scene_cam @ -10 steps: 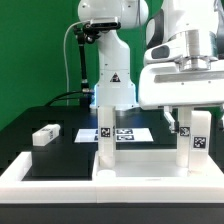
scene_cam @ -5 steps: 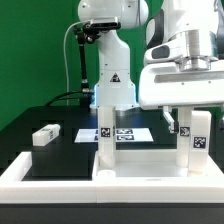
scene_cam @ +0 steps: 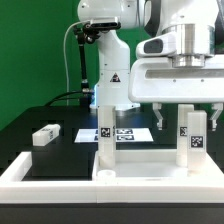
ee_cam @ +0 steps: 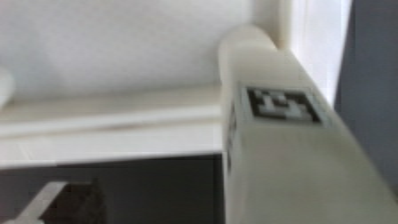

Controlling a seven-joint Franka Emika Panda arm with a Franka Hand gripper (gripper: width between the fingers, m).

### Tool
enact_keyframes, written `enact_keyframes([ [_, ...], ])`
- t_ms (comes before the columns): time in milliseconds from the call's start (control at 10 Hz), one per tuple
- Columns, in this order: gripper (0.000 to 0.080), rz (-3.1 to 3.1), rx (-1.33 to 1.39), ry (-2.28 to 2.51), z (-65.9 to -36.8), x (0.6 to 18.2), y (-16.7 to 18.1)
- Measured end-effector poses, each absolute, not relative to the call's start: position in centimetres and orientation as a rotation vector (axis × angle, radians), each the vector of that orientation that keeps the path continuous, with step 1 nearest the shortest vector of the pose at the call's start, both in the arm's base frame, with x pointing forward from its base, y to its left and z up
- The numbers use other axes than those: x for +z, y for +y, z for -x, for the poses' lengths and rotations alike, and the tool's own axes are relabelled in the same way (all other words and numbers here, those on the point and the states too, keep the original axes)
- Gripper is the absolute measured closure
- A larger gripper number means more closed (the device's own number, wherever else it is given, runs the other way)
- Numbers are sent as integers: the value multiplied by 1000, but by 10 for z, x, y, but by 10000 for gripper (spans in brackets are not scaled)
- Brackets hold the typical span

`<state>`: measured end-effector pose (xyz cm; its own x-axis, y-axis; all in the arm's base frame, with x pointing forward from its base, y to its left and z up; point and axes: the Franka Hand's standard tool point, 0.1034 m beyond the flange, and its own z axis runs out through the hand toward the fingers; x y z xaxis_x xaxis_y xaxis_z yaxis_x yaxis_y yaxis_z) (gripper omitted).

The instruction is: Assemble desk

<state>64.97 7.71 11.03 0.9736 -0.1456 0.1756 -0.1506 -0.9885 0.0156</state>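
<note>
No writing is readable anywhere. The only label you get is a black warning triangle (scene_cam: 113,77) on the white robot base, too small to make out its symbol. Every other marking is a black-and-white square tag.

The desk slab (scene_cam: 140,170) lies flat at the front of the black tabletop (scene_cam: 60,150), against the raised white border rim (scene_cam: 40,178). The frame cuts it off at the exterior view's right. Three oblong legs stand upright on it. The left leg (scene_cam: 106,140) and the two right legs (scene_cam: 191,138) each show a tag on the face toward you. A fourth leg block (scene_cam: 45,135) lies on its side well apart, at the exterior view's left. Behind the standing legs the marker board (scene_cam: 130,132) lies flat, partly hidden by them.

The gripper (scene_cam: 188,116) hangs over the two right legs with its jaws spread wide. One of its dark fingers (scene_cam: 160,114) stands clear of the legs' side with a gap showing, and the other stands clear on the opposite side. It grips nothing.

The wrist view is blurred. You can make out a smooth, round-ended leg (ee_cam: 267,160) with its tag (ee_cam: 281,103) smeared, rising from a matte white surface (ee_cam: 107,110). The dark corner below it is too soft to identify.

All kit parts look like smooth, matte white plastic.
</note>
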Motion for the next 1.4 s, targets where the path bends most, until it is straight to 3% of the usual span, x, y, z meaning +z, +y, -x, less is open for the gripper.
enact_keyframes([
  [200,150,-3088,128,-263,-659,116,84],
  [400,150,-3092,182,-292,-670,115,93],
  [800,150,-3097,183,-292,-666,110,105],
  [1000,425,-3097,183,-292,-666,110,104],
  [1100,511,-3096,184,-293,-667,110,104],
  [1400,511,-3083,186,-443,-667,110,102],
])
